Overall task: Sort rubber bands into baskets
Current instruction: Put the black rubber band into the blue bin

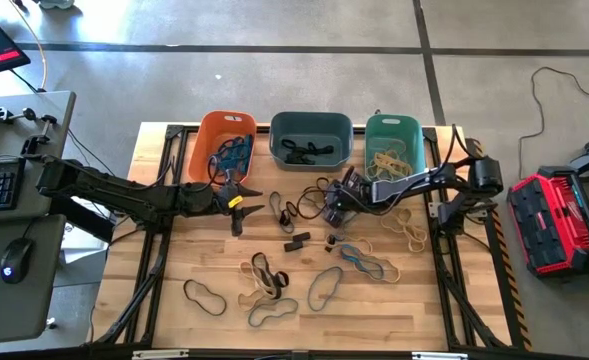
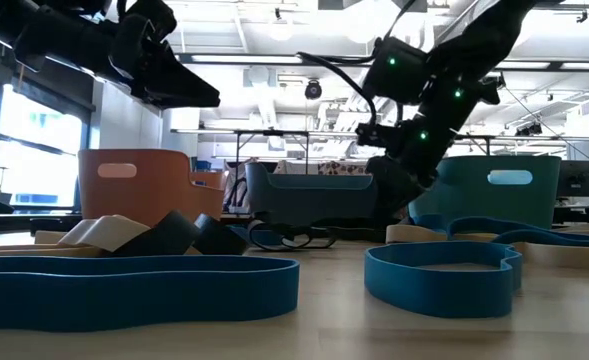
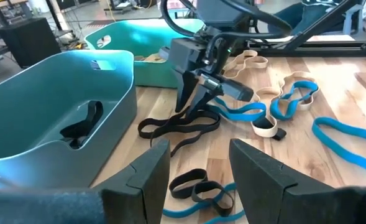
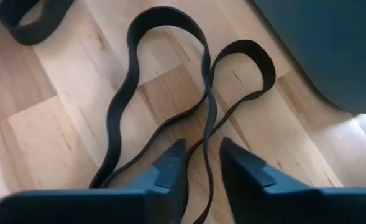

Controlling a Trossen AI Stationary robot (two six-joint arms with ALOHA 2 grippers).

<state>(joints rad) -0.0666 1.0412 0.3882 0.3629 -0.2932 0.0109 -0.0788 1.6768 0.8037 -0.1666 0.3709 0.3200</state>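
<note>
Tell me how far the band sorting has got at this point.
Partly done. The orange basket holds blue bands, the grey basket black ones, the green basket tan ones. In hand: the right gripper is down over a black band on the table in front of the grey basket, jaws either side of a strand. The left gripper waits open. Many bands remain.

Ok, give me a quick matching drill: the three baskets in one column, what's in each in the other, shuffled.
Things:
1. orange basket
2. slate-blue basket
3. teal basket

Contents:
A. tan bands
B. blue bands
C. black bands

Pairs: 1-B, 2-C, 3-A
</note>
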